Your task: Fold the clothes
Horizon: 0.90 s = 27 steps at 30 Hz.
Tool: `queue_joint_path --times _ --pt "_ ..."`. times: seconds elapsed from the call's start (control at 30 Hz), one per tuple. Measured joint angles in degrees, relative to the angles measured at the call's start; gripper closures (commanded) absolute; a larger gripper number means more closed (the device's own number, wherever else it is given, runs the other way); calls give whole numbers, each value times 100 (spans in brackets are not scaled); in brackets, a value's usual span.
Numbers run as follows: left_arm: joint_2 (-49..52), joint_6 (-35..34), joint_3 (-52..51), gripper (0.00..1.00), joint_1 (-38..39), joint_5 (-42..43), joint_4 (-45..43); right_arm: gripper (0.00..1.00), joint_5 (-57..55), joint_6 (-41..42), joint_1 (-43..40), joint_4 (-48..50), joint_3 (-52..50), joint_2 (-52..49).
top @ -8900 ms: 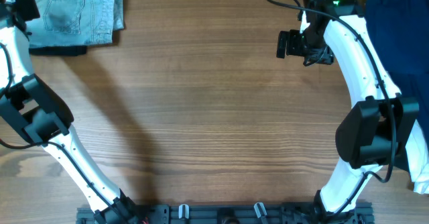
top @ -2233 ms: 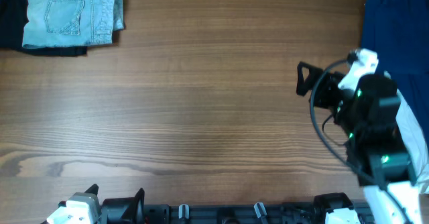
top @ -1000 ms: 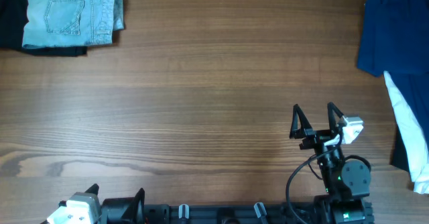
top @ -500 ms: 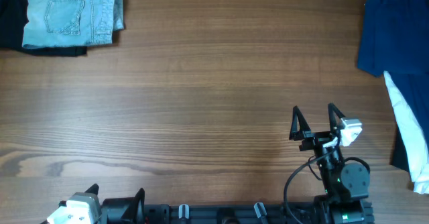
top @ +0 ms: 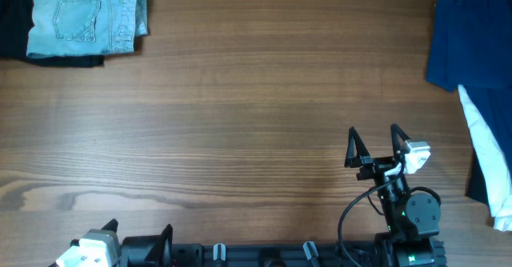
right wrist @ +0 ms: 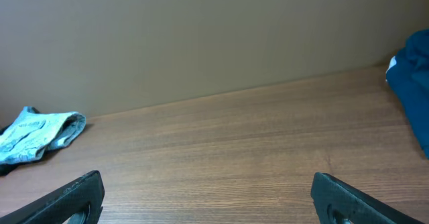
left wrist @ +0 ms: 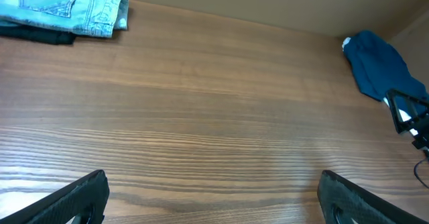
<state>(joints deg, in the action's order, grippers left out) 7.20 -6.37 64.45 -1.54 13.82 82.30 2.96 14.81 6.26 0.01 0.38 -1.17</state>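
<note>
The pale blue denim shorts (top: 84, 17) lie folded at the far left corner of the table, back pocket up, on top of a black garment (top: 12, 35). They also show in the left wrist view (left wrist: 60, 6) and the right wrist view (right wrist: 37, 133). My left gripper (top: 138, 231) is open and empty at the front left edge, its fingers wide apart in its wrist view (left wrist: 214, 197). My right gripper (top: 374, 143) is open and empty near the front right, fingers wide apart over bare wood (right wrist: 208, 197). Both are far from the shorts.
A navy garment (top: 472, 35) lies at the far right, with a white garment (top: 484, 155) and a dark one below it along the right edge. The navy one shows in both wrist views (left wrist: 379, 70) (right wrist: 412, 83). A wall stands behind the table.
Both arms have pulled back from the far corners to the front edge. Over the last second the right gripper has barely moved. The shorts lie as before.
</note>
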Motion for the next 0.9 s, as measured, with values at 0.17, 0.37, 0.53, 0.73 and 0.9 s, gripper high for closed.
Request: queue_joint_path --times 0.17,0.37,0.53,0.73,0.9 --pt "0 0 0 0 0 0 0 0 0 0 0 0 0 0" --pt "0 0 0 0 0 0 0 0 0 0 0 0 0 0" --pt "0 0 0 0 0 0 0 0 0 0 0 -2 0 0" --pt "0 0 0 0 0 2 -72 0 0 0 0 0 0 0" --pt "-13 -20 -219 0 0 264 -1235 0 0 0 0 -2 0 -4"
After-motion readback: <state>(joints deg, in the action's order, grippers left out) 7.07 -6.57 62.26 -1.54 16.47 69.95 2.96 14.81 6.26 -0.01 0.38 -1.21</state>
